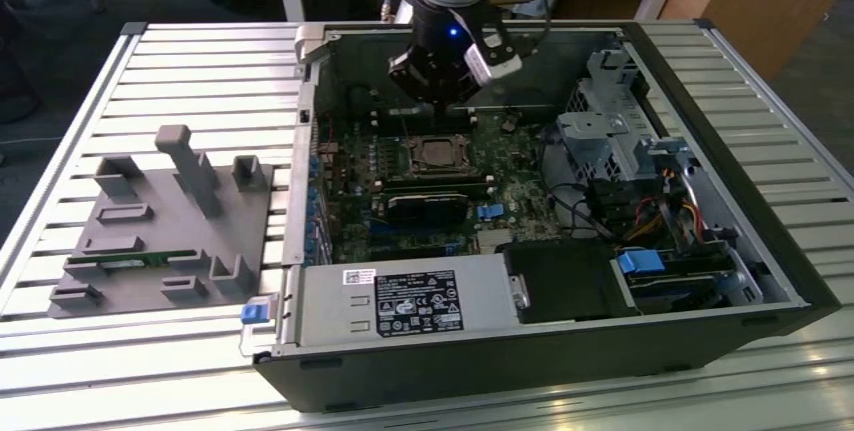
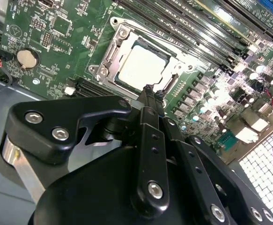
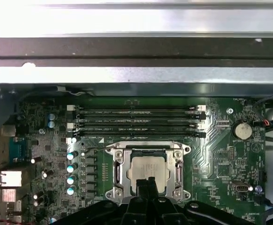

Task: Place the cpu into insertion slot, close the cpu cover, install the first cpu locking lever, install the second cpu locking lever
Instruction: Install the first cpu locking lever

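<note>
Already the cpu (image 3: 148, 167) sits under the lowered cpu cover (image 3: 118, 172), so the gripper (image 3: 146, 182), fingers pressed together and empty just above it, could skid on an off-centre push and gouge the motherboard (image 3: 220, 159).

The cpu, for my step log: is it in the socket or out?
In. The cpu lies flat within the window of the cpu cover, as both wrist views show.
</note>
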Robot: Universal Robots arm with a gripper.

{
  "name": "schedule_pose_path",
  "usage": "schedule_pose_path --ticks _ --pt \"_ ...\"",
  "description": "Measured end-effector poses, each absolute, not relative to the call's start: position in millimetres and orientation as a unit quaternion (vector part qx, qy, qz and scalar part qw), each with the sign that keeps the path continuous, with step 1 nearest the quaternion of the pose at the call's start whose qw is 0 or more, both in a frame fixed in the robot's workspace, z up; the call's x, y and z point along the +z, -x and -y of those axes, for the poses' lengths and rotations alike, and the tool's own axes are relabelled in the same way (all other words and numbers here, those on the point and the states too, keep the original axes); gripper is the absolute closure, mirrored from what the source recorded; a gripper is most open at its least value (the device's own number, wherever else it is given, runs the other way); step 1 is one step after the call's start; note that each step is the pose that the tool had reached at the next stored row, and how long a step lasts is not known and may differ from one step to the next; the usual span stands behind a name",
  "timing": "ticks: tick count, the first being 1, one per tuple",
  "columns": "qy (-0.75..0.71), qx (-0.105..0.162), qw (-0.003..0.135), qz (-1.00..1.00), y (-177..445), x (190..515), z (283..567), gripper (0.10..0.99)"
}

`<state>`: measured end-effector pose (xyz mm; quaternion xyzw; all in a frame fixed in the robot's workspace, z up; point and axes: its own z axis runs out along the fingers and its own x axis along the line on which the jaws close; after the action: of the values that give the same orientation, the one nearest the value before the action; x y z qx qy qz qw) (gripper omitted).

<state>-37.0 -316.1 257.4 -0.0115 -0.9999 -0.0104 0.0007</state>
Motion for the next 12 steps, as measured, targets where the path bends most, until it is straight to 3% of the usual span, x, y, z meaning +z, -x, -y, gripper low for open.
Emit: schedule_pose_path --ticks 6,12 --pt "0.011 -0.01 -0.009 1.0 48 257 316 0.98" --pt "-0.004 -0.011 -0.01 1.0 52 256 316 0.98"
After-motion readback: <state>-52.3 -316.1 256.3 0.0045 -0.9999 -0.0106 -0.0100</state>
